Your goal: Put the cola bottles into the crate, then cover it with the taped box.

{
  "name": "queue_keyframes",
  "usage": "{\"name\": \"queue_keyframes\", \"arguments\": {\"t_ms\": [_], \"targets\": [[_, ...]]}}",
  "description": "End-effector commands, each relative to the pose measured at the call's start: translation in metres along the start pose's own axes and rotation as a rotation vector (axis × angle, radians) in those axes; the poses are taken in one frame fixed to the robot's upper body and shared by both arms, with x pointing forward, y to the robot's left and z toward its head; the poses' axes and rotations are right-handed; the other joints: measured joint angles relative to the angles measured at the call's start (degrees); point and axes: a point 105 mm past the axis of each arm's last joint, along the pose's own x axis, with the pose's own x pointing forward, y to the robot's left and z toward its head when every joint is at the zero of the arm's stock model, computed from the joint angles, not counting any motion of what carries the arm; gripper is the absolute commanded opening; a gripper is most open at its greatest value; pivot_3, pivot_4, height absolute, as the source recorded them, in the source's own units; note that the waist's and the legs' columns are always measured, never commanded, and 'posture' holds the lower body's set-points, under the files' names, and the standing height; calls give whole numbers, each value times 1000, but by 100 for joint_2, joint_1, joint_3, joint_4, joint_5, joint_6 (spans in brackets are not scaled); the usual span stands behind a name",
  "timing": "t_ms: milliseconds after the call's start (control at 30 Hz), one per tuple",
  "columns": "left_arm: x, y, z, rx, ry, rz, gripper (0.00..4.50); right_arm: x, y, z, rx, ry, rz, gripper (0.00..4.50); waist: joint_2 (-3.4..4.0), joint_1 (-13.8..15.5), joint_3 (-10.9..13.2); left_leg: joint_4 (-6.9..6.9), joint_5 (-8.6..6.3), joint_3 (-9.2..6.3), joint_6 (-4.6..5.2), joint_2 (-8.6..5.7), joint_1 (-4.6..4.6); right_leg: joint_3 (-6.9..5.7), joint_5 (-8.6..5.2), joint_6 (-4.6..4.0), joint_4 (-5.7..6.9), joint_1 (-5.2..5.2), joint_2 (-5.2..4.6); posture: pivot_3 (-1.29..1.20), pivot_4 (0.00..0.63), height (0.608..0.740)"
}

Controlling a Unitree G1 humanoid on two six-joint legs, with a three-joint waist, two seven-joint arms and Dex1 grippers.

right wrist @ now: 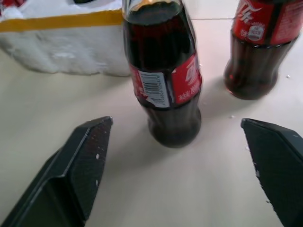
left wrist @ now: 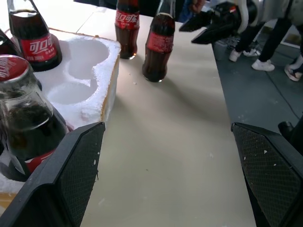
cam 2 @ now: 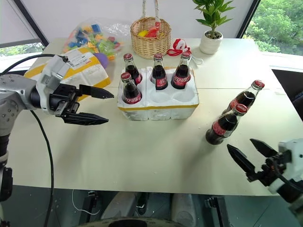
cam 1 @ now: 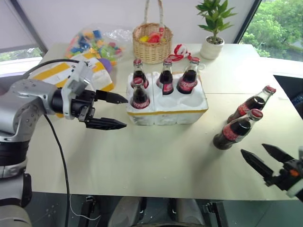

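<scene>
Spanning a pale table (cam 1: 156, 161) by bright windows (cam 1: 277, 21), both claws, left (cam 1: 113, 111) and right (cam 1: 260, 156), hang spread.

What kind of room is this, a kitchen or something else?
Probably an office or lab set up for demonstrations, not a kitchen: a plain pale table beside large windows, carrying a potted plant, a bag of toy blocks and a woven basket.
</scene>
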Motion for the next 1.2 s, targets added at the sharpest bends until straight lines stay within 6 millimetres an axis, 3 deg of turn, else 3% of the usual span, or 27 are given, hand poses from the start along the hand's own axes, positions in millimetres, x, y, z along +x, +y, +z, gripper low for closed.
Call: {"name": "queue_keyframes", "arguments": {"t_ms": [33, 700, 800, 833, 867, 1000, 1200], "targets": [[-2, -3, 11, 52, -21, 9, 4476, 10, 7, 6, -22, -57, -15, 4500, 0, 0, 0, 0, 0, 0, 0, 0, 0, 0, 0, 0, 0, 0, 0, 0, 150, 732], [2, 9, 7, 91, -21, 59, 4476, 70, 3, 8, 60, -142, 32, 4500, 0, -4, 0, -4, 3, -2, 0, 0, 6, 0, 5, 9, 1, 3, 9, 0, 150, 732], [3, 9, 7, 91, -23, 58, 4500, 73, 5, 10, 59, -156, 51, 3640, 0, 4, 0, -4, 3, -3, 0, 0, 6, -1, 9, 15, 2, 2, 12, 0, 150, 732], [3, 9, 7, 90, -24, 60, 4500, 72, 8, 13, 53, -165, 63, 3111, 0, -1, 0, -4, 3, -3, -1, 0, 6, 0, 9, 16, 3, 2, 12, 0, 150, 732], [3, 9, 7, 89, -26, 61, 4500, 71, 10, 16, 45, -173, 72, 2877, 0, -3, 0, -5, 3, -3, -1, 0, 6, 0, 9, 16, 3, 2, 12, 0, 150, 732], [2, 8, 6, 76, -34, 70, 4500, 63, 29, 45, -6, -245, 173, 2871, 11, -14, 7, -9, 4, -3, -2, 1, 6, 2, 10, 17, 3, -2, 14, 0, 150, 732], [1, 9, 6, 47, -61, 80, 4500, 58, 90, 106, -108, -344, 528, 2871, 16, -63, 11, -9, 5, -1, -2, 3, 5, 6, 10, 17, 3, -3, 11, 0, 150, 732]]}}
